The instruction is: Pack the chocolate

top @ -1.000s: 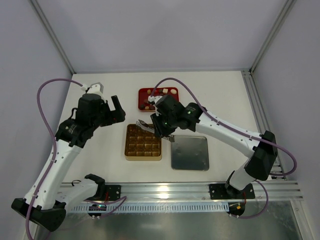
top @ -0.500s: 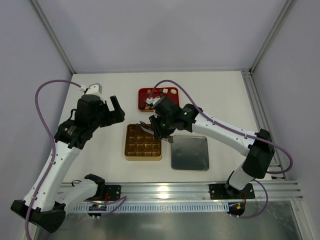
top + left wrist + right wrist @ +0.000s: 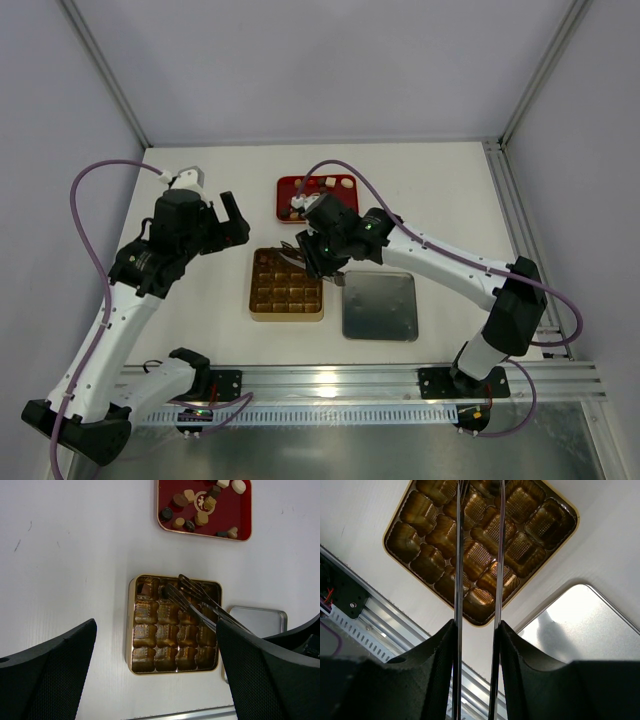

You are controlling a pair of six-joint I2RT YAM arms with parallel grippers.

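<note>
The chocolate point(image 3: 200, 517) is several small brown, tan and cream pieces in the red tray point(image 3: 241, 510) at the table's far side, seen from above as chocolate point(image 3: 316, 190). My right gripper point(image 3: 476, 625) is shut on metal tongs point(image 3: 458, 555), whose two arms stand slightly apart. The tongs point(image 3: 192, 597) reach over the gold box point(image 3: 131, 630), tips at its far-left cells, where a brownish piece seems to lie. Most cells look empty. My left gripper point(image 3: 157, 645) hangs open high above the box, holding nothing. From above it is left gripper point(image 3: 232, 215), left of the box point(image 3: 253, 300).
A silver metal lid point(image 3: 380, 305) lies flat just right of the gold box, under my right arm. An aluminium rail point(image 3: 350, 380) runs along the near table edge. White walls close in the table on three sides.
My right arm has shifted slightly left, bringing the tongs further over the box. The tong arms have spread a little. The left arm has barely moved.
</note>
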